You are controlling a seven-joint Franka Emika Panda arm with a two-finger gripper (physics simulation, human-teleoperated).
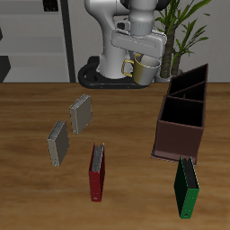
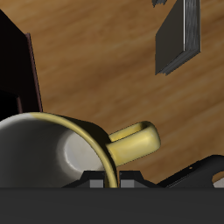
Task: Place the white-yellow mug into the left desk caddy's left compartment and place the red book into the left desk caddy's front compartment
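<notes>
A: Although the fingertips themselves are hidden, does the gripper have the white-yellow mug?

B: Yes. The mug hangs under it, clear of the table, so the fingers are clamped on it. In the wrist view the mug sits right against the gripper body, its yellow rim and yellow handle close to the camera, the pale inside showing.

A: Where is the left desk caddy from there?

B: Just beside the gripper and lower, nearer the table's front edge. Its dark-brown wall shows beside the mug in the wrist view. The mug is not over any section of it; it is outside the caddy's far end.

A: And the red book?

B: Well away from the gripper, toward the front edge, standing on edge on the table. Two grey books stand between it and the gripper's side of the table; one grey book appears in the wrist view. A green book stands in front of the caddy, well apart from the gripper.
</notes>
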